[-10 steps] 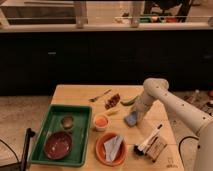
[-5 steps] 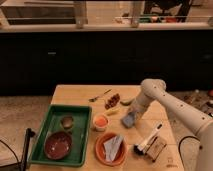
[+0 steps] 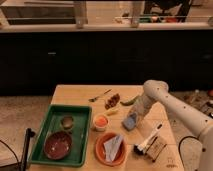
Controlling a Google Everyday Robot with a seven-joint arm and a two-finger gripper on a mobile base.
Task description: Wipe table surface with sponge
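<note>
Your gripper (image 3: 134, 118) is low over the tabletop (image 3: 75, 95), right on the sponge (image 3: 130, 122). The sponge sits near the middle, pressed down beside the orange cup (image 3: 101, 121). The fingers look closed on the sponge.

Be careful. If you push the sponge left, it could bump the cup and tip it. Push it toward you and it could hit the orange plate (image 3: 110, 149) or the black-and-white brush (image 3: 150, 141).

The sponge is a soft blue-grey block. The tabletop is smooth, light wood. The green tray (image 3: 84, 135) is hard plastic with raised edges.
</note>
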